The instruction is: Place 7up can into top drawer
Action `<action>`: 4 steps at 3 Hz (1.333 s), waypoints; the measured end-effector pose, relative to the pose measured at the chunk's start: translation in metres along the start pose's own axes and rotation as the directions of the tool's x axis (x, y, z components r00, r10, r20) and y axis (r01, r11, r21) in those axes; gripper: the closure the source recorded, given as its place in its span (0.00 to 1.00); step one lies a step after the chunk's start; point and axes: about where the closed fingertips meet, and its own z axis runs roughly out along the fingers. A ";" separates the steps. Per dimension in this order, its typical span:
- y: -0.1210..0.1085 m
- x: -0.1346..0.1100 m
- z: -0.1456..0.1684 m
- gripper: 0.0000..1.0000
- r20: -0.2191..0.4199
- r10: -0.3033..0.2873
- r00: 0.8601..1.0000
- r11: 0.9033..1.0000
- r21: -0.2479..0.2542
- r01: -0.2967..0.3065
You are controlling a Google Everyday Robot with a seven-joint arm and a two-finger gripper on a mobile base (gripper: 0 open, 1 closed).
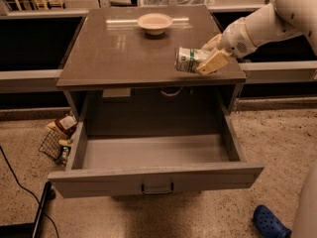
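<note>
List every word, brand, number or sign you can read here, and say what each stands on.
No text here can be read in full.
Small whitish-silver aluminium 7up can with green markings, held sideways by the gripper over the right side of the brown tabletop: print too blurred to read.
Packets in the wire basket on the floor: too small to read.
Open grey top drawer: no label.

At the upper right of the frame, the end effector [207,58], its fingers [214,62] matt tan plastic by the look, clasps the smooth metal 7up can [187,60]. The worktop [124,48] is glossy brown. The top drawer [153,177] is matt grey, with a metal handle [157,189].
</note>
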 end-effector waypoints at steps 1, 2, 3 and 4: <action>0.000 0.000 0.000 1.00 0.000 0.000 1.000 1.000 0.000 0.000; 0.014 0.002 0.006 1.00 0.004 -0.002 1.000 1.000 -0.010 0.002; 0.044 0.000 0.007 1.00 0.008 -0.002 1.000 1.000 -0.001 0.002; 0.081 0.007 0.017 1.00 0.026 0.033 0.999 0.999 -0.009 -0.033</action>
